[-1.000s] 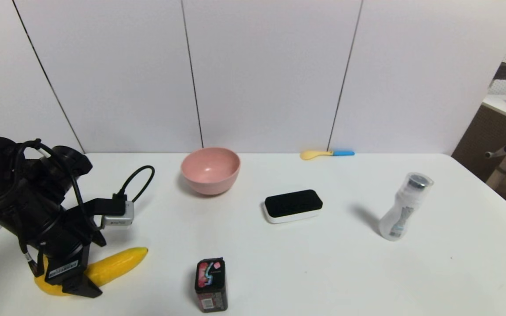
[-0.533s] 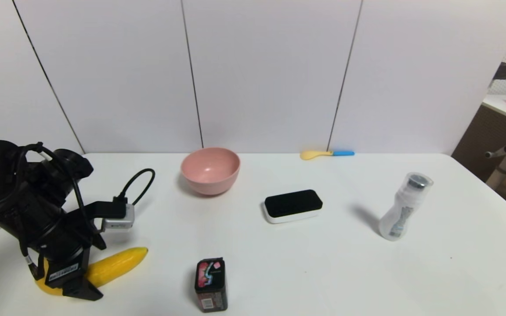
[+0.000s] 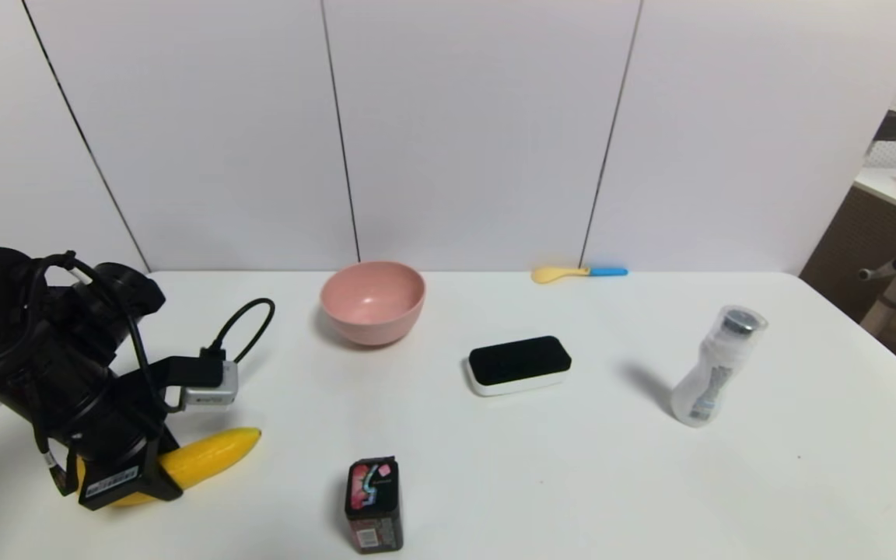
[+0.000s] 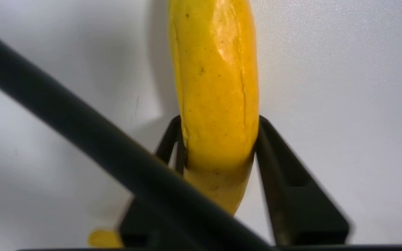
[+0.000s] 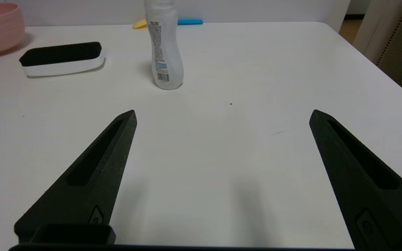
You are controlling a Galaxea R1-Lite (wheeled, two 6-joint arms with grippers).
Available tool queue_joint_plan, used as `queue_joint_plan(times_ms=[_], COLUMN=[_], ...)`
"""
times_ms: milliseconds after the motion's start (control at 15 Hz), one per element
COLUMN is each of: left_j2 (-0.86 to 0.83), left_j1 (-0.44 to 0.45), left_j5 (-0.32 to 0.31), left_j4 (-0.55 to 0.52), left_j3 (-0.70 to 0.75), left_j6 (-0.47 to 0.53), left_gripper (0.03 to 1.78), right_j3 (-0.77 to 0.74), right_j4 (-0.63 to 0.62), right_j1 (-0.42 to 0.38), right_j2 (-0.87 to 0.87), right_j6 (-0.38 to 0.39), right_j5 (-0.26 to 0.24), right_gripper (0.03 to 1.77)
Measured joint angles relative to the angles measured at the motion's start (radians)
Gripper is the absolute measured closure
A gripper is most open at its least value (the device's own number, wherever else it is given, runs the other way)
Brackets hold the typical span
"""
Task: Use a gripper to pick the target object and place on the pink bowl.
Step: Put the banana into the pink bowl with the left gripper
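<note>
Yellow, curved speckled banana sits clamped in the black left gripper's jaws at near left; lift and carry to the far round pale-pink bowl remain.

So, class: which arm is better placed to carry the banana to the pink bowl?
Left. Its tool is already shut on the banana; the right tool is open, holding nothing.
</note>
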Motion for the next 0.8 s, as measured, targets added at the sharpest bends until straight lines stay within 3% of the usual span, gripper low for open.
queue_joint_plan(times_ms=[333,800], left_j2=[-0.022,-0.038], left_j1=[-0.016,-0.103], left_j5=[-0.002,-0.018], left_j4=[0.006,0.013], left_j3=[-0.040,-0.377], left_j6=[-0.006,-0.085], left_gripper=[1.25,1.25], right_j3=[0.000,0.000], right_j4=[0.000,0.000], right_j1=[0.000,0.000], right_j2=[0.000,0.000], right_j6=[0.000,0.000], right_j5=[0.000,0.000], right_gripper=[0.09,0.09])
